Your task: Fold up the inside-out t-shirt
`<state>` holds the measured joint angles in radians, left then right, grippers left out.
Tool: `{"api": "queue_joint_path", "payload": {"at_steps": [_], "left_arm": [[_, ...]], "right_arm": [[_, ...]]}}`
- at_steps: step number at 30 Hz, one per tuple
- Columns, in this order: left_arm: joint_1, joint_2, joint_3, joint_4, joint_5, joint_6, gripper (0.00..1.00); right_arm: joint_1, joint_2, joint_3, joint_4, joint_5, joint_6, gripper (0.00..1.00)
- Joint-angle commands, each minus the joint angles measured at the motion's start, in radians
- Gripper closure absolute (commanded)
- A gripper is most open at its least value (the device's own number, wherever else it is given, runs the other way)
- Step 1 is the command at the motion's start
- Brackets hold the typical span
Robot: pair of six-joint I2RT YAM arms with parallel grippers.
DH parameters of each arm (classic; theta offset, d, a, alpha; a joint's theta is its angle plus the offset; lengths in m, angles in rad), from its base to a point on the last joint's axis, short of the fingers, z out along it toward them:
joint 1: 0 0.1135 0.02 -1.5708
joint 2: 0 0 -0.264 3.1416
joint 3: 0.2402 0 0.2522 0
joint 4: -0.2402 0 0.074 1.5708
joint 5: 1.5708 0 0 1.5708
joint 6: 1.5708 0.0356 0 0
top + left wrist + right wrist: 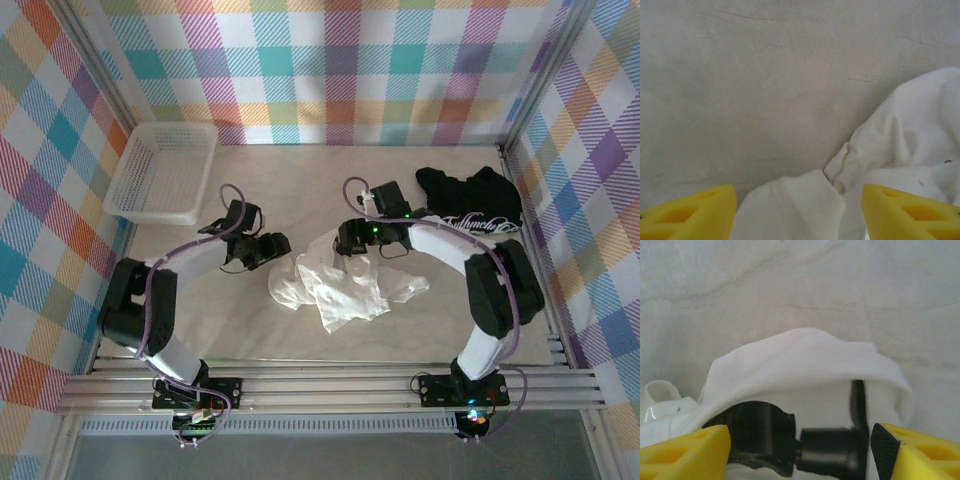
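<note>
The inside-out t-shirt (335,285) lies crumpled in a white heap at the middle of the table. My left gripper (268,250) hangs at the heap's left edge. In the left wrist view its yellow fingers (690,215) stand wide apart, and a loose fold of the shirt (920,130) lies between them, pinched by neither. My right gripper (352,240) is over the heap's upper edge. It is open too (800,455), with a hump of the white cloth (805,360) ahead of it. A blurred black part sits between its fingers; I cannot tell what it is.
A black t-shirt with white lettering (470,200) lies at the back right, close to the right arm. A white mesh basket (165,170) stands at the back left. Checked walls close in the table (300,180) on three sides.
</note>
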<state>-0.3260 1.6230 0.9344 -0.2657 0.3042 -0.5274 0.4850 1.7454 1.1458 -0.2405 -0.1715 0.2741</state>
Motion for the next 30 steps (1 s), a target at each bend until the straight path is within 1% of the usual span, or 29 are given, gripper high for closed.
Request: {"api": "queue_joint_path", "payload": {"at_steps": [1,2,3,5,7,8,9,10,13,15,18,20,22,25,27,30], "left_arm": [[-0.033,0.039,0.017,0.052,0.064,-0.003,0.41],[-0.039,0.043,0.011,0.064,0.074,-0.009,0.46],[-0.042,0.044,0.005,0.082,0.087,-0.021,0.51],[-0.042,0.044,-0.008,0.123,0.122,-0.047,0.63],[-0.041,0.037,-0.006,0.15,0.137,-0.059,0.86],[-0.039,0.025,-0.001,0.161,0.132,-0.063,0.95],[-0.036,0.012,0.003,0.175,0.13,-0.063,1.0],[-0.031,-0.011,0.009,0.196,0.127,-0.068,1.0],[-0.011,-0.115,0.03,0.26,0.105,-0.089,1.0],[-0.007,-0.212,0.075,0.272,0.063,-0.09,1.0],[-0.008,-0.328,0.14,0.302,0.049,-0.089,1.0],[-0.012,-0.363,0.173,0.32,0.068,-0.1,1.0],[-0.018,-0.372,0.192,0.348,0.13,-0.109,1.0],[-0.037,-0.38,0.196,0.367,0.182,-0.101,1.0],[-0.041,-0.388,0.182,0.351,0.177,-0.095,1.0],[-0.041,-0.402,0.159,0.309,0.163,-0.071,1.0]], "right_arm": [[0.007,0.102,0.077,0.055,-0.121,0.022,0.22],[0.007,0.132,0.099,0.06,-0.146,0.029,0.23],[0.006,0.149,0.11,0.069,-0.16,0.033,0.27],[0.006,0.163,0.132,0.092,-0.186,0.033,0.47],[0.0,0.145,0.16,0.107,-0.187,0.013,0.73],[-0.007,0.127,0.176,0.11,-0.186,0.001,0.85],[-0.015,0.109,0.191,0.115,-0.184,-0.008,0.95],[-0.025,0.084,0.206,0.123,-0.18,-0.014,1.0],[-0.063,-0.02,0.238,0.168,-0.175,-0.038,1.0],[-0.088,-0.1,0.255,0.187,-0.158,-0.057,1.0],[-0.107,-0.229,0.247,0.218,-0.123,-0.096,1.0],[-0.106,-0.291,0.225,0.204,-0.108,-0.11,1.0],[-0.105,-0.322,0.176,0.205,-0.109,-0.086,0.98],[-0.102,-0.324,0.072,0.209,-0.078,-0.061,0.64],[-0.102,-0.299,0.017,0.206,-0.063,-0.042,0.49],[-0.1,-0.216,-0.011,0.177,-0.068,-0.019,0.33]]}}
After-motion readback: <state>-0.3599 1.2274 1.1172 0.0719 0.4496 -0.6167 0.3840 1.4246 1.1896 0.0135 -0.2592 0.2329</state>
